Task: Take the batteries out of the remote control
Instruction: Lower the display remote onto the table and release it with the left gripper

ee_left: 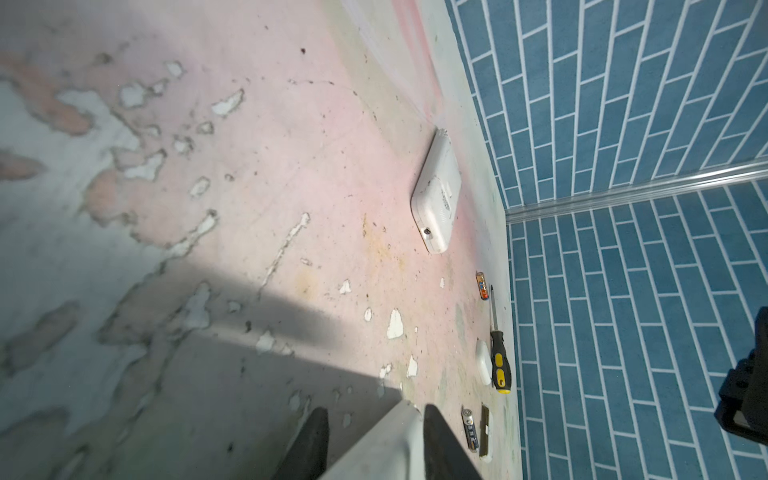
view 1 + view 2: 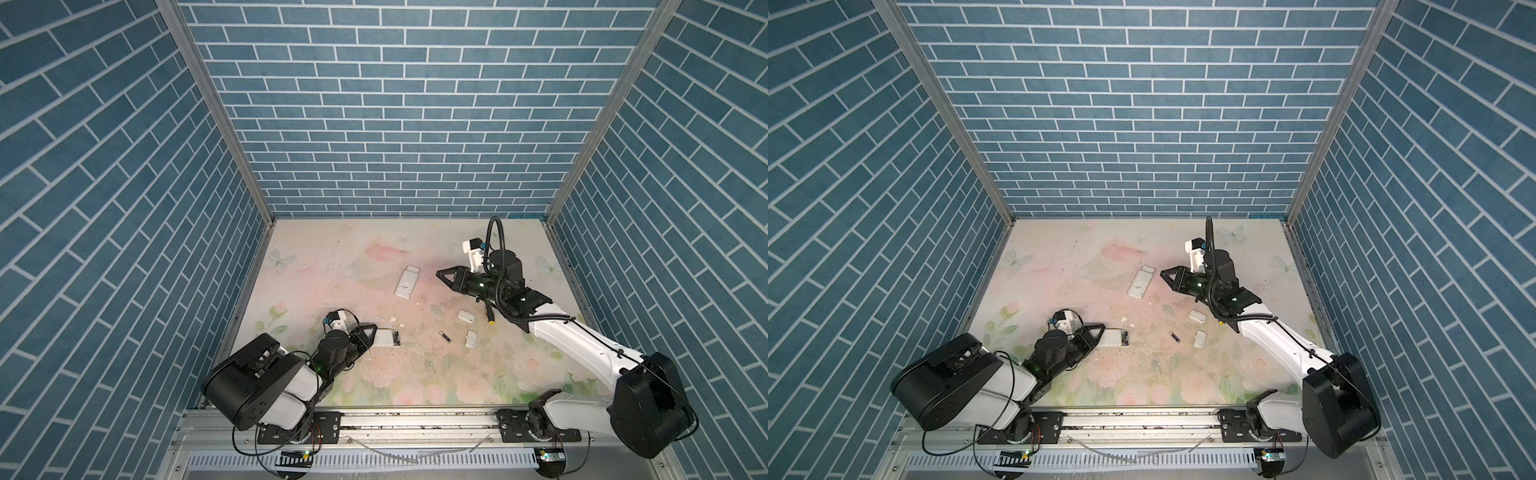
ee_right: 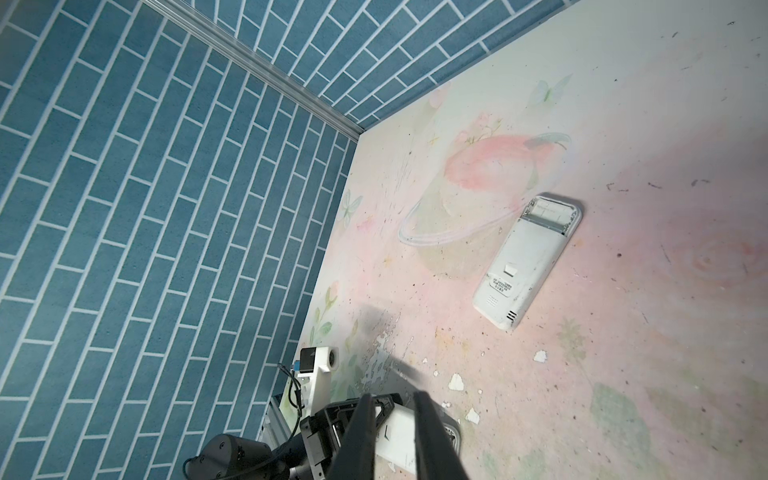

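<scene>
A robot cell with blue brick-pattern walls and a worn floral table (image 2: 332,270) is seen from above. The near remote (image 2: 388,337) (image 2: 1115,337) is white and lies flat, its open battery bay turned away from the left arm. Whatever is inside the bay is too small to make out. The left gripper (image 2: 374,336) (image 2: 1102,334) (image 1: 376,409) sits at this remote's closed end. Its fingers (image 1: 311,449) are spread to either side of the casing, and a thin dark gap on one side suggests a loose straddle rather than a clamp. A black battery (image 2: 446,336) (image 2: 1174,336) (image 1: 469,430) lies loose on the table on the right arm's side of the near remote, near it but not touching. Just beyond the battery are two small white cover plates (image 2: 471,338) (image 2: 466,316). A black-and-yellow screwdriver (image 2: 490,318) (image 1: 498,361) lies just past those, partly under the right arm. In the left wrist view a copper-brown battery (image 1: 482,286) rests beyond the screwdriver's tip, the loose item farthest from the near remote. A far remote (image 2: 407,282) (image 2: 1140,281) (image 1: 436,199) (image 3: 528,262) lies face down toward the back wall, well apart from the near remote. The right gripper (image 2: 438,273) (image 2: 1163,272) (image 3: 392,394) hovers above the table, farther from the near remote than the far remote is. Its fingers (image 3: 357,436) are drawn close, with only a narrow slit between them, and hold nothing.
</scene>
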Robot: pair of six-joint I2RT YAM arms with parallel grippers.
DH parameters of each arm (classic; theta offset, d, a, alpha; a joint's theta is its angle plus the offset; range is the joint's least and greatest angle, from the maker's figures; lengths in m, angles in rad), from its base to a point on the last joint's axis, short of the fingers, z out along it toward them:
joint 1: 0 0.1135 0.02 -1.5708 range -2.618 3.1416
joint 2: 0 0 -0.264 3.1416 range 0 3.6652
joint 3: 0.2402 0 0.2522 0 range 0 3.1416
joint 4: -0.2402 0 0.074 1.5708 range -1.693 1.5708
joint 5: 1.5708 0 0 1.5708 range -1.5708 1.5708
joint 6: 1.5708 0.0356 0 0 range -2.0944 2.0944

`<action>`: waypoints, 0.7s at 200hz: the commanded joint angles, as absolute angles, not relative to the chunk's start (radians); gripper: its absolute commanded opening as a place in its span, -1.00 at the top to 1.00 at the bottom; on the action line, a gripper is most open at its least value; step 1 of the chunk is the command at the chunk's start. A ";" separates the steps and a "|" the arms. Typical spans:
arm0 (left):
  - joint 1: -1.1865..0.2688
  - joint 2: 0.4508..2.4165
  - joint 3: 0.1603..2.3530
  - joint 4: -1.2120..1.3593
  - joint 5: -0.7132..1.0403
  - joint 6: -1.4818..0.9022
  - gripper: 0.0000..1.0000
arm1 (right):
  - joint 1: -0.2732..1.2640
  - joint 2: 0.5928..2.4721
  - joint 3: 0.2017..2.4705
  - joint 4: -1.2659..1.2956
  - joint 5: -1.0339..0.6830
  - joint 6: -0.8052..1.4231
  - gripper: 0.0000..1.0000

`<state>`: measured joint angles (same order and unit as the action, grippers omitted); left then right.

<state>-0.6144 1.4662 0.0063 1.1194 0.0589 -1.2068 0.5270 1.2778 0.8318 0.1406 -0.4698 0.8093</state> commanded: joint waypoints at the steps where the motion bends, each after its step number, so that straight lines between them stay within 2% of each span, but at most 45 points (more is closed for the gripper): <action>1: -0.639 1.471 -0.037 1.132 -0.002 -1.215 0.11 | 0.523 1.250 0.823 0.134 -0.460 0.775 0.59; 28: -0.675 1.435 -0.037 1.066 -0.038 -1.220 0.01 | 0.523 1.247 0.827 0.127 -0.460 0.773 0.59; 58: -0.730 1.316 -0.018 0.865 -0.097 -1.219 -0.08 | 0.523 1.245 0.832 0.122 -0.462 0.773 0.58; 113: -0.778 0.846 0.068 0.147 -0.240 -1.195 -0.23 | 0.523 1.251 0.846 0.113 -0.465 0.769 0.58; 140: -0.778 0.646 0.065 -0.084 -0.277 -1.213 -0.27 | 0.523 1.266 0.862 0.113 -0.473 0.766 0.58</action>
